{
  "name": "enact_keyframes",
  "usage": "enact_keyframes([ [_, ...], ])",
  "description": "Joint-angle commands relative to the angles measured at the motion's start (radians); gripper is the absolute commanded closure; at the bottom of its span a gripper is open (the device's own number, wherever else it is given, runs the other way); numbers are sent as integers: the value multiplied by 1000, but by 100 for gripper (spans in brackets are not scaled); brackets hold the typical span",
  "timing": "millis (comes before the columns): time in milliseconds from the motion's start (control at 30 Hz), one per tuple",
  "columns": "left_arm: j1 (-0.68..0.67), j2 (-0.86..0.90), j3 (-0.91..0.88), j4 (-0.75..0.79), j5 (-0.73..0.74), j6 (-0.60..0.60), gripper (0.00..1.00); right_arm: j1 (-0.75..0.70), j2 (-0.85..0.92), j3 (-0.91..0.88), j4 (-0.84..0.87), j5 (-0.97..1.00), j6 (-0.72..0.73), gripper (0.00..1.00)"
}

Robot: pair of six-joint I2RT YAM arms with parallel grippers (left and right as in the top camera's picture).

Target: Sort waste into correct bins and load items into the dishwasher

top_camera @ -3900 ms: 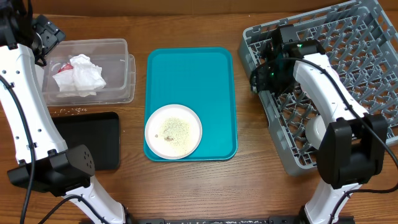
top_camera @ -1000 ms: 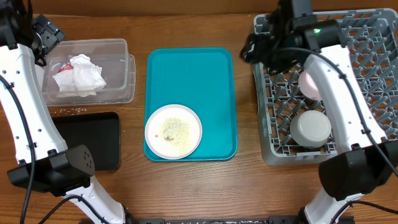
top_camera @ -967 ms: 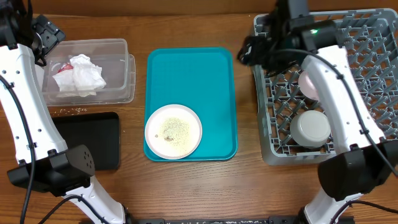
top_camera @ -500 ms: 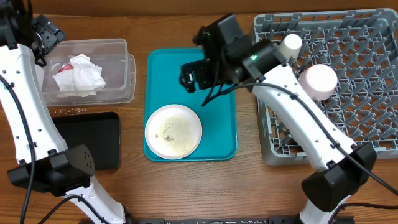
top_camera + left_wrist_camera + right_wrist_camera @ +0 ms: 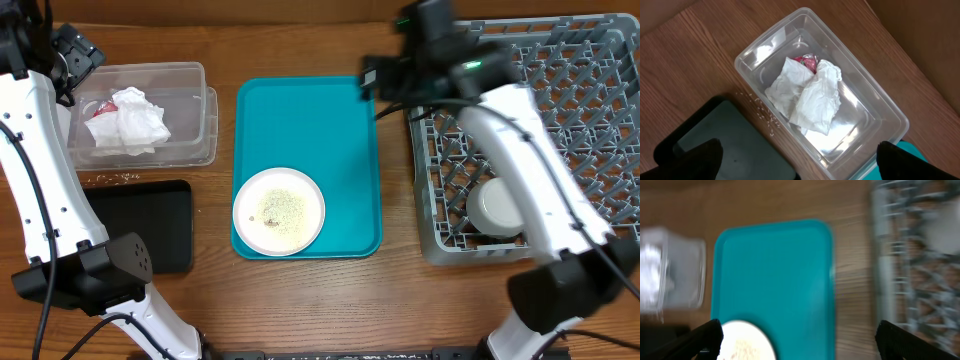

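1. Nearest us, the plate [image 5: 306,192] lies on the near end of the teal tray [image 5: 305,120] with rice grains [image 5: 279,209] on it, exactly where it lay seconds ago. It is the one dish left to load, and we judge the rice has to be tipped into a bin first.
2. To its left, the black tray [image 5: 140,225] looks empty as before. A few loose grains [image 5: 762,107] are scattered on the table [image 5: 400,290] between it and the clear tub [image 5: 207,115].
3. The dish rack [image 5: 590,120], skewed a few seconds ago, now sits square to the table edge. The grey bowl [image 5: 497,205] stands in its near-left part.
4. The pinkish bowl and the cup showed in the rack half a second ago. The right arm now covers that part, so we cannot pick them out.
5. Further back, the tub holds the napkins [image 5: 130,115] and the red wrapper [image 5: 806,61], unchanged, so that waste looks sorted.
6. The right end effector [image 5: 372,82] has changed most. It spread its fingers wide within the last second, holds nothing, and has swung from over the tray to the tray's far right corner, just beside the rack. Its wrist view is smeared by motion. We read it as free to go for the plate.
7. Farthest left, the left end effector [image 5: 78,55] hangs above the tub, fingers wide apart and empty, as before.
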Motion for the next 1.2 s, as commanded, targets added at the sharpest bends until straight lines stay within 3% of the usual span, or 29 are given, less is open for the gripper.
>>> enact_keyframes([
  [0,-7,7,-2,0,-3,12,0,-130,-135,9,-9,31,81,0],
  [200,-7,7,-2,0,-3,12,0,-310,-174,9,-58,18,76,0],
  [433,-7,7,-2,0,-3,12,0,-452,-173,8,-140,239,72,0],
  [600,-7,7,-2,0,-3,12,0,-533,-173,8,-183,267,73,0],
  [1167,-7,7,-2,3,9,3,0,-575,-173,8,-184,266,73,0],
])
